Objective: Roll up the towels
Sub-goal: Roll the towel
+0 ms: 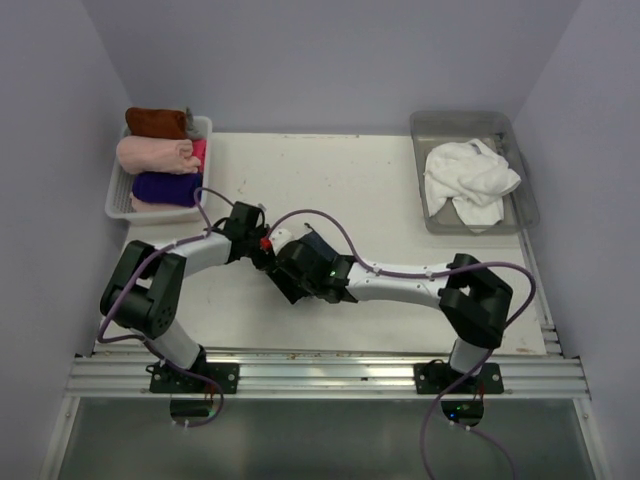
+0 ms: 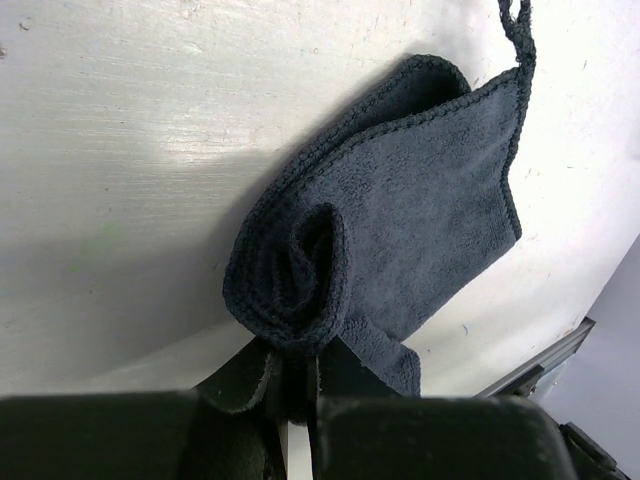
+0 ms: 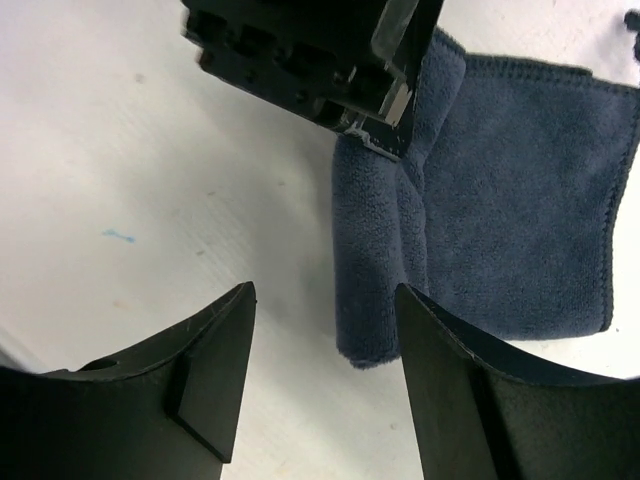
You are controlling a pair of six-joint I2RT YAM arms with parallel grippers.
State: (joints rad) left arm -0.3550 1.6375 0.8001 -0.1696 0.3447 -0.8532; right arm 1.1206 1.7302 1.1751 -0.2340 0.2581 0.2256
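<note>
The slate-blue towel [image 2: 430, 200] lies on the table, partly rolled from one end, with the rest still flat. My left gripper [image 2: 295, 365] is shut on the end of the roll [image 2: 300, 270]. In the right wrist view the left gripper [image 3: 320, 50] grips the roll's far end. My right gripper [image 3: 325, 290] is open, and the roll's near end [image 3: 375, 280] lies between its fingers, close to the right one. From above, both grippers [image 1: 268, 243] [image 1: 296, 262] meet mid-table and hide most of this towel [image 1: 318, 242]. The white towel [image 1: 470, 178] lies crumpled in a grey bin. The rust-brown towel [image 1: 155, 122] is rolled in a basket.
The white basket [image 1: 115, 200] at the back left also holds a pale pink cylinder [image 1: 155, 155] and a deep purple one [image 1: 165, 188]. The grey bin [image 1: 520, 195] stands at the back right. The table's front rail [image 1: 320, 375] runs along the near edge.
</note>
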